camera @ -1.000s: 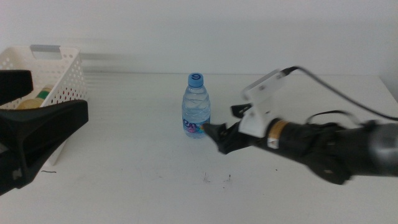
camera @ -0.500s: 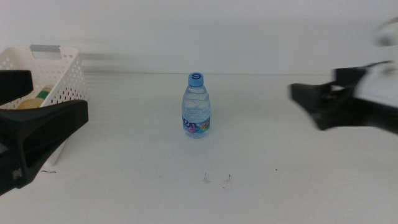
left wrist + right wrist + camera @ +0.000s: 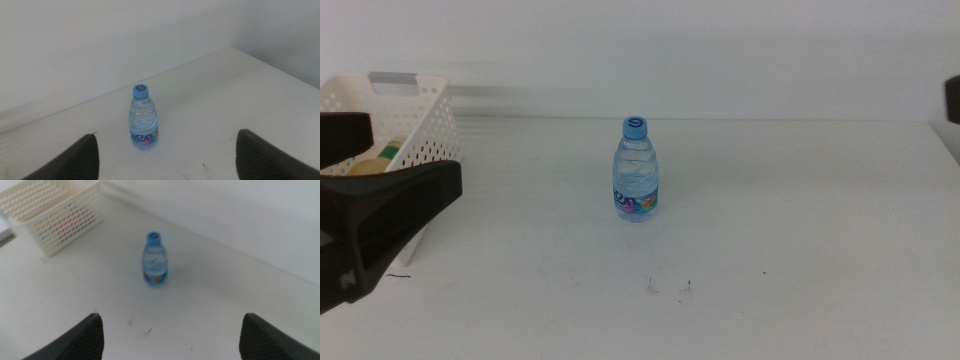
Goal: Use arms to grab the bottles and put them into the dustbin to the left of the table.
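Water bottle [image 3: 636, 170] upright near bench [image 3: 800, 250] centre, blue cap on, untouched; well apart from both arms. Left gripper [image 3: 165, 160] raised at the bench's left side, jaws released and spread wide, bottle framed between them but well ahead. Right gripper [image 3: 170, 340] far off at the right edge, jaws likewise released, bottle distant.

Step in hand, as judged: approach and grasp of the last standing bottle.
- Advance with jaws level and fully spread, centred on the bottle body.
- Close on the labelled mid-section, below the shoulder; thin clear wall likely to flex, so moderate squeeze.
- Avoid nudging before closure: light, tall shape, likely to tip.
- Lift clear before swinging left.

Dustbin [image 3: 420, 125] at the bench's far left, perforated white walls, grey-marked rim; yellow bottle [image 3: 375, 160] partly visible inside. Nothing between bottle and dustbin except the left gripper itself. Small dark specks [image 3: 668, 288] on the bench in front of the bottle, no obstruction.
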Available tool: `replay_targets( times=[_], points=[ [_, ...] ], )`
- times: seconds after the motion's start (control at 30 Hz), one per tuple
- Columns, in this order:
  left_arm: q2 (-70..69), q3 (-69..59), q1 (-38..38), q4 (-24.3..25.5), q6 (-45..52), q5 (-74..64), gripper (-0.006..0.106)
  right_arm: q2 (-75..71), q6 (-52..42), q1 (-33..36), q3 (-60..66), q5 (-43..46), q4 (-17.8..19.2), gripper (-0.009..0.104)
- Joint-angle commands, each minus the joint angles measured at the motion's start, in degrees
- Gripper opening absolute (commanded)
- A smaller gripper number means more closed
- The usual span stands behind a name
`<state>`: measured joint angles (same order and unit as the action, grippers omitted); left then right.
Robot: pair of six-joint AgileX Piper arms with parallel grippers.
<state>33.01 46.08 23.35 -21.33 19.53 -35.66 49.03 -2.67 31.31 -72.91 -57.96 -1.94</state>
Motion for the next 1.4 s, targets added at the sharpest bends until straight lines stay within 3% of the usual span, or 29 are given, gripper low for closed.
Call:
replay_targets(
  times=[0.0, 0.07, 0.57, 0.7, 0.8, 0.83, 1.03, 1.17, 1.27, 1.37],
  points=[
    [-0.23, -0.24, 0.18, -0.13, -0.01, 0.53, 0.094, 1.43, -2.44, 0.09, -3.64, -6.01, -2.10, 0.081],
    [-0.23, -0.24, 0.18, -0.13, -0.01, 0.53, 0.094, 2.20, -3.47, 0.09, -4.01, -6.48, -3.56, 0.081],
    [-0.23, -0.24, 0.18, -0.13, -0.01, 0.53, 0.094, 3.34, -3.32, 0.09, -4.05, -4.41, -2.92, 0.081],
    [1.26, -0.24, 0.98, 2.18, -1.88, 4.03, 0.094, 3.34, -3.20, 0.09, -4.05, -4.29, -2.92, 0.081],
    [7.01, -0.24, 4.38, 3.90, -1.44, 14.09, 0.094, 3.34, -3.20, 0.09, -4.05, -3.65, -2.92, 0.081],
    [16.09, -3.12, 13.22, 8.86, -6.01, 33.26, 0.094, 3.34, -3.20, 0.09, -4.05, -3.65, -2.92, 0.081],
    [19.89, -22.16, 16.79, 3.73, -9.78, 65.16, 0.094, 3.34, -3.20, 0.09, -4.05, -3.67, -3.03, 0.081],
    [20.69, -34.29, 16.43, 2.14, -12.53, 74.44, 0.094, 3.34, -3.20, 0.09, -4.05, -3.67, -3.03, 0.081],
    [23.06, -39.34, 16.43, -1.53, -12.53, 79.03, 0.094, 3.34, -3.20, 0.09, -4.05, -3.67, -3.03, 0.081],
    [27.36, -40.86, 16.43, -1.35, -12.53, 83.63, 0.094, 3.34, -3.20, 0.09, -4.05, -3.67, -3.15, 0.081]
  ],
)
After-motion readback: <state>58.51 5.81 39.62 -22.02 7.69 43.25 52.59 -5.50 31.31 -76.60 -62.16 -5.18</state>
